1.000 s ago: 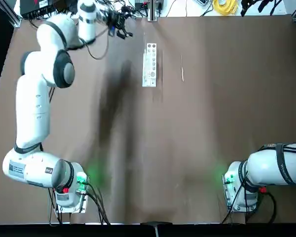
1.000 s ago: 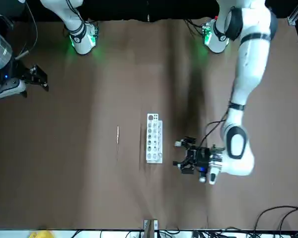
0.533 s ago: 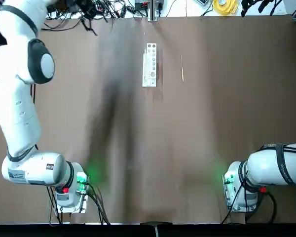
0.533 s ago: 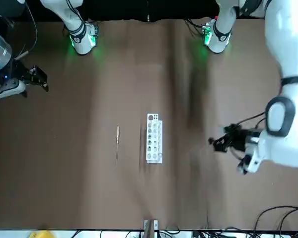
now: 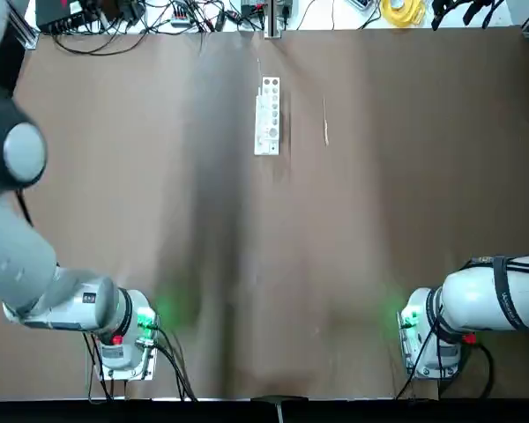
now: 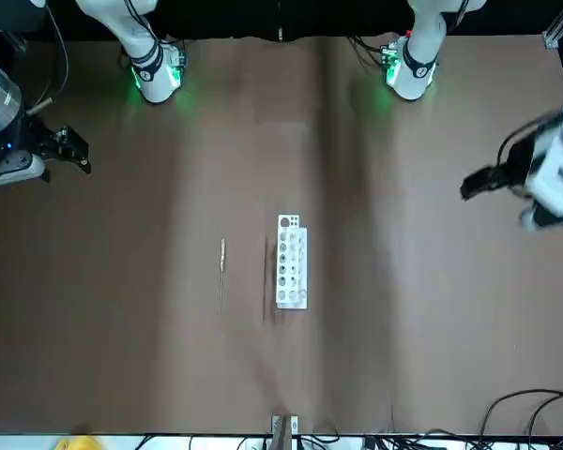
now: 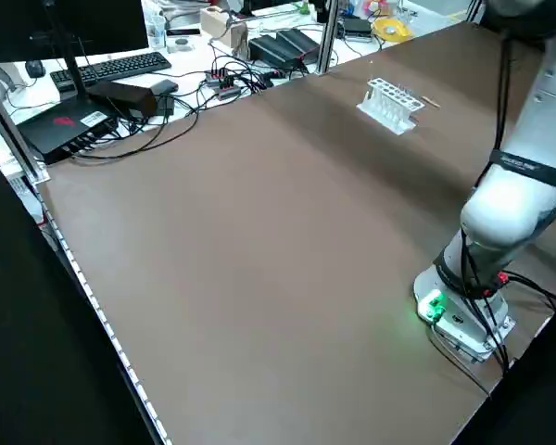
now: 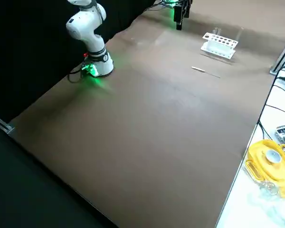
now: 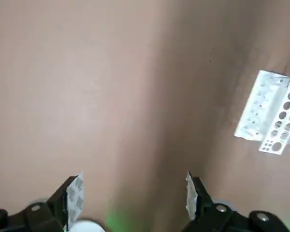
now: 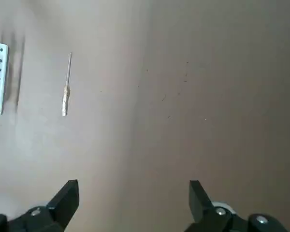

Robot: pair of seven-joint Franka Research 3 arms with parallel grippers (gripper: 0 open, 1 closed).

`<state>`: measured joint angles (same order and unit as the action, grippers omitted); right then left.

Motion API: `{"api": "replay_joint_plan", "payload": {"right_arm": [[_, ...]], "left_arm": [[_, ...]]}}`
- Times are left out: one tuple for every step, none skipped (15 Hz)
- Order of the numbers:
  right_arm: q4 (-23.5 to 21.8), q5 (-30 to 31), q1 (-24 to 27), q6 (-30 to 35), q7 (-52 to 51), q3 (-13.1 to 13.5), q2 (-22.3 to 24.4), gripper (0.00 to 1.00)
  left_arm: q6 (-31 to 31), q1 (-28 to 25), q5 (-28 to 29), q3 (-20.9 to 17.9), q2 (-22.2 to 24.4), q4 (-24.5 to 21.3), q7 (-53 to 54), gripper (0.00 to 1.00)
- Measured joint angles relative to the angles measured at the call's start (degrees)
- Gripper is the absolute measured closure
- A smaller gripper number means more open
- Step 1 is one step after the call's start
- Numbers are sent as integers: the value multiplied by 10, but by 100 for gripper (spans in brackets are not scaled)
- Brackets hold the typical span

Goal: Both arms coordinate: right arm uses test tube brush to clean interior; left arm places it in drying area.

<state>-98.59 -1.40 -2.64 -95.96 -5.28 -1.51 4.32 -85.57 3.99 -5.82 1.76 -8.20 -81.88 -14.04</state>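
Near the bench's far edge, mid-width: drying area, test tube brush flat just beside it on the robot's right, not touching. Left gripper raised at the left edge, jaws wide, empty; rack well ahead of them. Right gripper off the right edge, jaws wide, empty; brush far ahead of them.

Left arm raised high at its own side of the table; left gripper has fingers spread wide, holding nothing. Right arm swung out to its own side; right gripper held aloft, fingers wide apart, holding nothing.
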Motion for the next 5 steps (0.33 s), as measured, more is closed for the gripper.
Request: {"api": "replay_joint_plan", "payload": {"right_arm": [[0, 0, 0, 0, 1, 0, 0, 0], [0, 0, 1, 0, 2, 0, 1, 0], [0, 0, 2, 0, 2, 1, 1, 0], [0, 0, 3, 0, 2, 1, 2, 0], [0, 0, 5, 0, 2, 2, 2, 0]], "left_arm": [[-32, 1, 14, 0, 40, -46, 20, 0], [-52, 2, 23, 0, 71, -81, 33, 0], [-64, 4, 32, 0, 91, -101, 43, 0], [-72, 7, 43, 0, 102, -109, 49, 0], [-77, 9, 56, 0, 107, -108, 52, 0]]}}
